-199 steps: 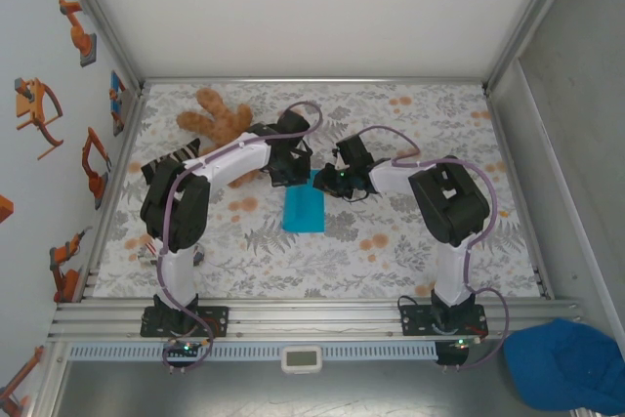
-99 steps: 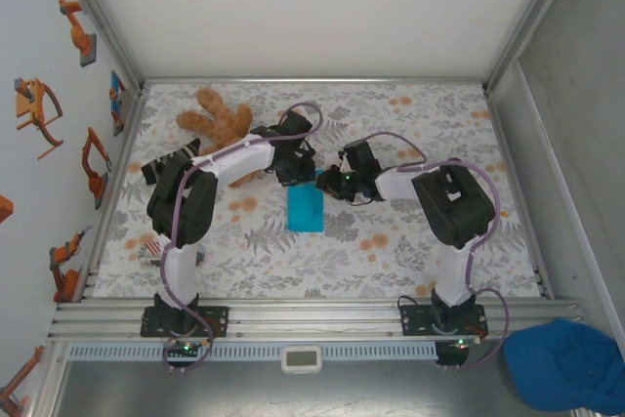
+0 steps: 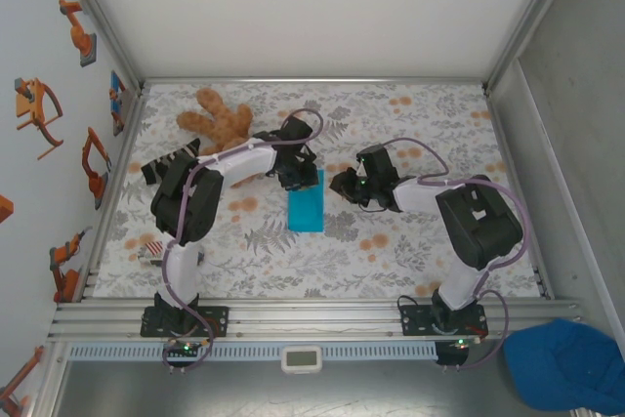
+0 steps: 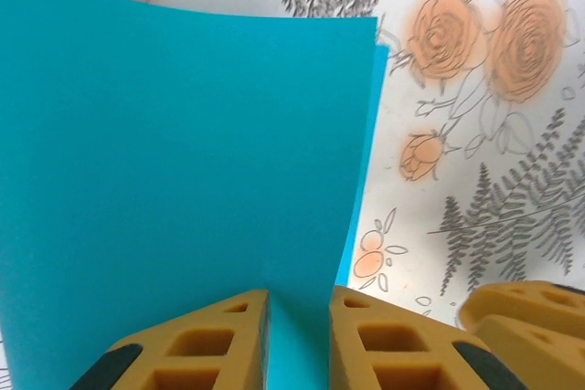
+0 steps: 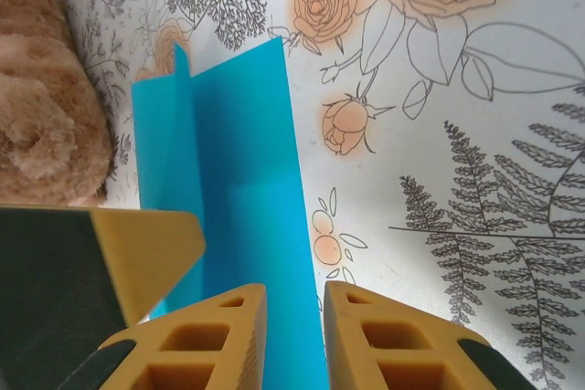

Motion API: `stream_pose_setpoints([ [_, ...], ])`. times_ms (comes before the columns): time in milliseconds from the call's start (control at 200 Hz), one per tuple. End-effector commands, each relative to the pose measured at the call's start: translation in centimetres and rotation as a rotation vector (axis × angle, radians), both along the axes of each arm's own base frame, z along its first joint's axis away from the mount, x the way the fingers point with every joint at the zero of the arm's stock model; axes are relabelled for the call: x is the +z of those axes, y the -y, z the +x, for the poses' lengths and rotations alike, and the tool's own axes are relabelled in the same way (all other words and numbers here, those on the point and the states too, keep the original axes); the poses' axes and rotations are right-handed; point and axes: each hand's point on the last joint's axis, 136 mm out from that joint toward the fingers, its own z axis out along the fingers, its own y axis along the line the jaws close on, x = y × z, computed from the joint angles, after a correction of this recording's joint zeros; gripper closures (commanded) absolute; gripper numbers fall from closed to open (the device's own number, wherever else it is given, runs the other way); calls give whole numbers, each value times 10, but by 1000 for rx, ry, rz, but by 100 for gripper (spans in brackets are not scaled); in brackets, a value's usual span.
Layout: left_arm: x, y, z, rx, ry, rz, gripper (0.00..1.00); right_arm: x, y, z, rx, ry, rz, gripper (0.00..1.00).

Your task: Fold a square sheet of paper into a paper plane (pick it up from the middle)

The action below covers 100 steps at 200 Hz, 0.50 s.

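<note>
Backing off rightward since a second ago with the right gripper (image 5: 294, 294), jaws narrowly parted, clasping nothing. Hovering over the far end of the square sheet of paper (image 3: 306, 202) with the left gripper (image 4: 299, 303), jaws slightly apart. Lying folded, a smooth cyan rectangle, mid-bench (image 3: 410, 241); nearest edge hiding behind the fingers in both wrist views.

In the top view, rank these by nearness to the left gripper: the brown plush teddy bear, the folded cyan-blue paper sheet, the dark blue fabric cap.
Measured from the left gripper:
1. The folded cyan-blue paper sheet: right at its fingertips, mid-table.
2. The brown plush teddy bear: far-left part of the table.
3. The dark blue fabric cap: off the table, near-right corner.
</note>
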Motion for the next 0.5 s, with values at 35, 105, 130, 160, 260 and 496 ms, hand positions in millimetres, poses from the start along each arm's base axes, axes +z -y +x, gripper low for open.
stream_pose_setpoints([
  [35,-13,1,-6,-15,-34,-3,78,1,8,1,-33,12,-20,77],
  [105,-14,1,-5,-14,-35,-3,77,2,8,2,-34,13,-21,77],
  [130,-15,2,-6,-15,-35,-4,76,1,9,2,-34,12,-24,77],
  [160,-16,2,-5,-16,-35,-5,76,1,9,2,-35,9,-25,77],
  [260,-21,3,-5,-18,-41,-5,69,0,10,1,-34,5,-29,77],
  [496,-25,-1,-6,-16,-44,7,55,1,8,0,-17,5,-38,78],
])
